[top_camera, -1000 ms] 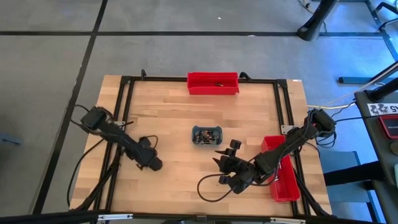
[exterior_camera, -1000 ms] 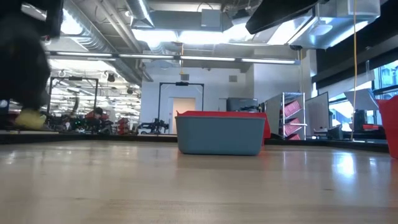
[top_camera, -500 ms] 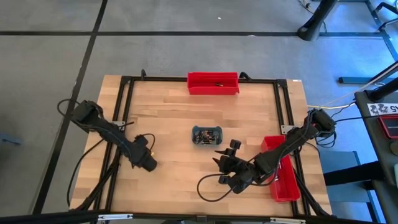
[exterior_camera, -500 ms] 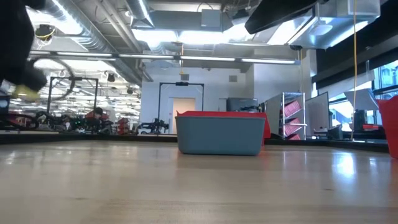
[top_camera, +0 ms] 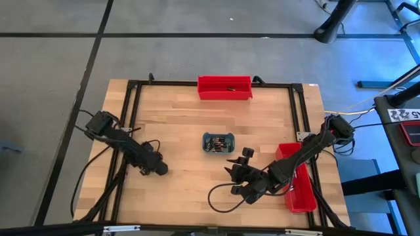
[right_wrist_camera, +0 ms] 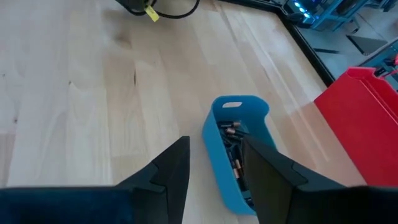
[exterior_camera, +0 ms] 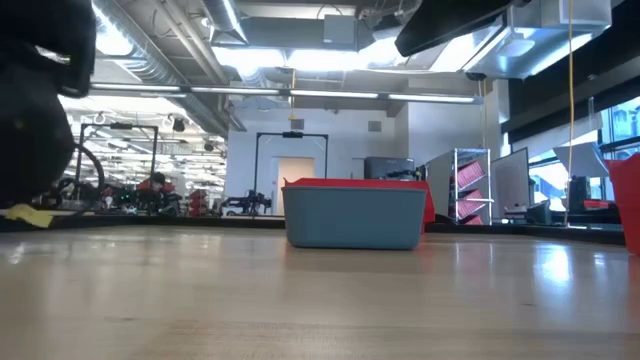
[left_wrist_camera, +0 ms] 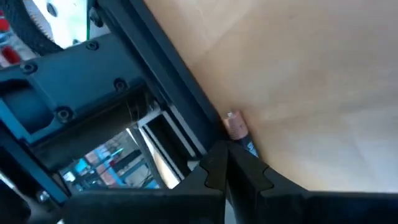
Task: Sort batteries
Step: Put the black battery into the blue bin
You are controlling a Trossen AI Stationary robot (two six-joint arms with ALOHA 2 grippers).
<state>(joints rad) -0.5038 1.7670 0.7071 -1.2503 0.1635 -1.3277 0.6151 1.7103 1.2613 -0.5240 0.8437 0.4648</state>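
Batteries: most lie heaped in the small blue tray (top_camera: 218, 141) at centre frame; one battery (left_wrist_camera: 236, 126), copper-tinted, lies by the frame rail just beyond the left gripper's fingertips in the left wrist view.
Change: the left gripper (top_camera: 161, 169), lower left of the overhead frame, has shifted slightly out towards the table's left edge and back within the last second.
Left jaws: pressed together, empty.
Right gripper (right_wrist_camera: 214, 168): jaws apart, empty, poised just short of the tray.
Bins: one red bin (top_camera: 225, 88) at top centre, another red bin (top_camera: 298, 187) at lower right.

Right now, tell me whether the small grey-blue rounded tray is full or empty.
Neither: the small grey-blue rounded tray holds several batteries, seen through its open top.
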